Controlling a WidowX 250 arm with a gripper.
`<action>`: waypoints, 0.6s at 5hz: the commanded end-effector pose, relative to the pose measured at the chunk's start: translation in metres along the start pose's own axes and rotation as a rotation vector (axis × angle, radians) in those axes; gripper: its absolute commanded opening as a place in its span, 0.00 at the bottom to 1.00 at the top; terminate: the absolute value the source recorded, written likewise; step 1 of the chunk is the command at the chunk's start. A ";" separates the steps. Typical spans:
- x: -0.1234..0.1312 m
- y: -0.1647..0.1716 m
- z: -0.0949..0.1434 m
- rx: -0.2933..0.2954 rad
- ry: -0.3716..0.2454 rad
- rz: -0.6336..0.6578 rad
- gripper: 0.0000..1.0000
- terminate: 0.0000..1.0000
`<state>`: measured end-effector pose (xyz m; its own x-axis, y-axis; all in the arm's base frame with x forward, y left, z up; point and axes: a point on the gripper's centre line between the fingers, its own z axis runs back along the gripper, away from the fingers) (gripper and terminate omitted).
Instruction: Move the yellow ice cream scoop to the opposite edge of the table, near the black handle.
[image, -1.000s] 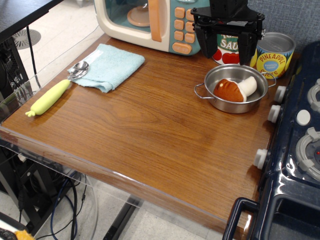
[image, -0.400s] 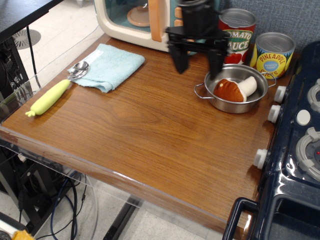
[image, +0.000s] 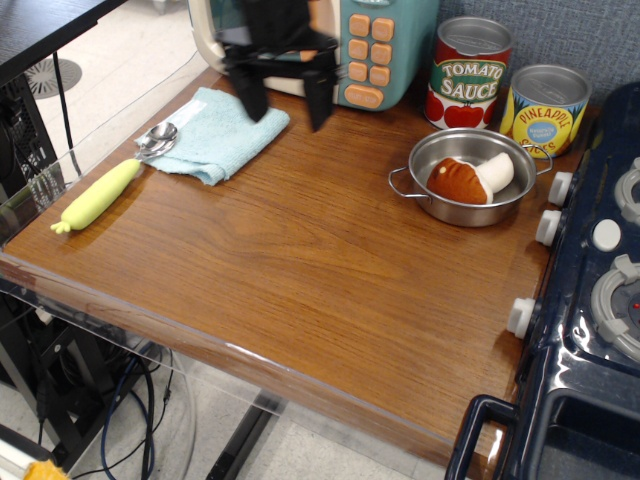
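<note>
— Where is the yellow ice cream scoop?
— At the surface's left edge, bowl touching a blue towel.
— And the fingers?
— Spread wide, empty, above the towel near the far edge.

Glossy wood-grain table, shiny metal pan

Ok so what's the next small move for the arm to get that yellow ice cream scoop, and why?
Probably carry on left and toward the near edge, then lower over the lime handle. The gripper is open and empty, hovering by the blue towel, while the yellow ice cream scoop lies untouched at the table's left edge, its silver bowl resting on the towel's corner.
</note>
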<state>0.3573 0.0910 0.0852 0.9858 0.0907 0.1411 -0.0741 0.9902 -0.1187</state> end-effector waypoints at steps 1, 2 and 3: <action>-0.023 0.078 0.049 0.100 -0.149 0.088 1.00 0.00; -0.035 0.096 0.035 0.131 -0.089 0.164 1.00 0.00; -0.043 0.109 0.020 0.170 -0.038 0.162 1.00 0.00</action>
<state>0.3093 0.1950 0.0684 0.9594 0.2489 0.1327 -0.2524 0.9676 0.0092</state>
